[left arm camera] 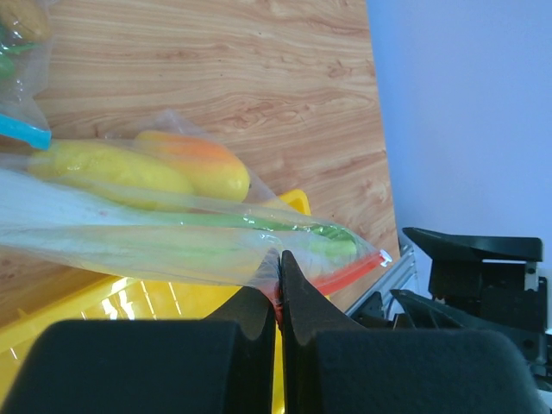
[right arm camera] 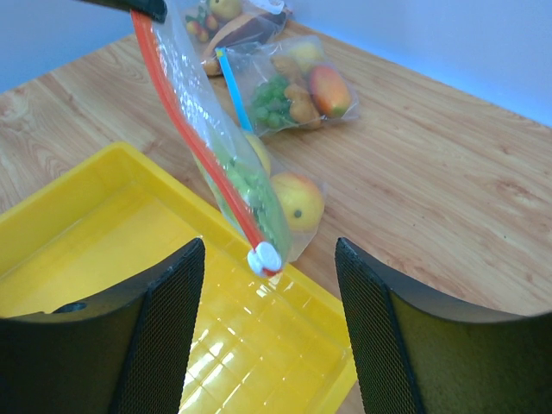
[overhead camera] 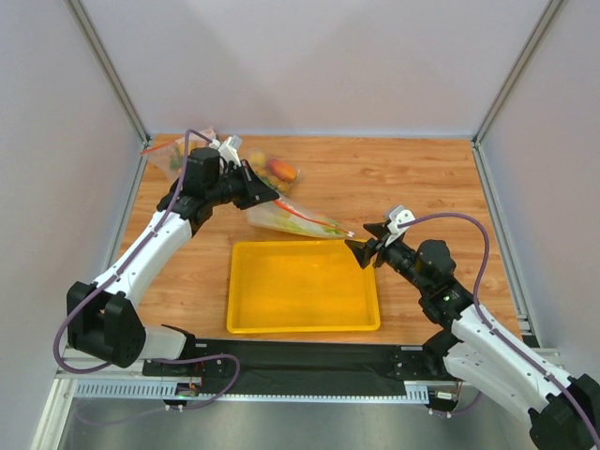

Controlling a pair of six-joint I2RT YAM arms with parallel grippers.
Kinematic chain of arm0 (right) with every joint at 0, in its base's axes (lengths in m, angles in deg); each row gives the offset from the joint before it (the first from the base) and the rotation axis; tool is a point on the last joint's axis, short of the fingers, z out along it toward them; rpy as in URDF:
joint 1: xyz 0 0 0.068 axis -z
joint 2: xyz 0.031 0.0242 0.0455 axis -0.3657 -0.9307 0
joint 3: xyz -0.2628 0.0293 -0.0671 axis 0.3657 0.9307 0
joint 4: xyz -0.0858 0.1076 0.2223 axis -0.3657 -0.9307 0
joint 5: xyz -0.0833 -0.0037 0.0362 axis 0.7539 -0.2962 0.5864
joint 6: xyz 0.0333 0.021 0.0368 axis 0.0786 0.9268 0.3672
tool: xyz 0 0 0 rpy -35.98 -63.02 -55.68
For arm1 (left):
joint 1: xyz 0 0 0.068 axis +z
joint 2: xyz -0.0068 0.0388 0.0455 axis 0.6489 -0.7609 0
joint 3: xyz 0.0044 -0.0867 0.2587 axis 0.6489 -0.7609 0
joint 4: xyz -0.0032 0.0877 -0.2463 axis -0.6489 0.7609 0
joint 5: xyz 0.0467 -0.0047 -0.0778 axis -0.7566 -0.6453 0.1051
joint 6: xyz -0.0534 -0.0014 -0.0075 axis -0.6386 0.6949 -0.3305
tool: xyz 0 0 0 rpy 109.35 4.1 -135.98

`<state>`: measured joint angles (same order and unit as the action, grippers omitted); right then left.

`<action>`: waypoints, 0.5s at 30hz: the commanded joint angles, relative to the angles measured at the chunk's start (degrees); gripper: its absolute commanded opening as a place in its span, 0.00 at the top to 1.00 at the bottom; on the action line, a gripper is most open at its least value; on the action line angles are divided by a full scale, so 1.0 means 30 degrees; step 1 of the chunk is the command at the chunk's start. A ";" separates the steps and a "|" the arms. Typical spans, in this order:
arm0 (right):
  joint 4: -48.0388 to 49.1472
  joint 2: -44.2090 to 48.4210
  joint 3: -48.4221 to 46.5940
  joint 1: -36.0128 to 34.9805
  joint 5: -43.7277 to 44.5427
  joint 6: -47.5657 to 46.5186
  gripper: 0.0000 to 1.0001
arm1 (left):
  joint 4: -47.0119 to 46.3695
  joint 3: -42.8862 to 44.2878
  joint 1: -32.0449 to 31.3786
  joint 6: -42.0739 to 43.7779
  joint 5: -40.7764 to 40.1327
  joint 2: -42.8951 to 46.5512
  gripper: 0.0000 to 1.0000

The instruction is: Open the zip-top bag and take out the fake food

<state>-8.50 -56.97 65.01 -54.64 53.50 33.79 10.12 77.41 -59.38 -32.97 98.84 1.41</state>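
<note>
The right pincer (overhead camera: 367, 241) is wide open by the white slider (right arm camera: 265, 257) over the yellow tray (right arm camera: 103, 241), likely ready to pull it, and farther back the left pincer (left arm camera: 279, 274) pinches the zip-top bag (right arm camera: 216, 147) by its red strip (right arm camera: 172, 103) to hold it steady, with the fake food (left arm camera: 112, 168) inside.

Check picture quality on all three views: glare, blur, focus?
Top external: even light, sharp, soft shadows only. Left wrist: the left hand is dark and soft up close; pale sheen on the bag. Right wrist: the right hand is soft, the zip slider sharp; white glare on the tray.
</note>
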 commanded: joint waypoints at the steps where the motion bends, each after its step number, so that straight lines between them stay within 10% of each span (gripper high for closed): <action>1: 0.2098 0.0544 0.0735 -0.0011 -0.0657 -0.0546 0.36 | -0.0468 0.0776 0.0300 -0.0549 0.1012 0.0072 1.00; 15: 0.5202 -0.2705 0.1118 -0.0040 -0.2296 -0.1044 0.47 | -0.0790 0.0689 0.0476 -0.0872 0.1803 0.0014 1.00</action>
<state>0.61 -62.98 69.06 -54.64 48.59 32.44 10.01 77.41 -58.31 -34.21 101.85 1.39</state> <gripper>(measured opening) 0.553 0.008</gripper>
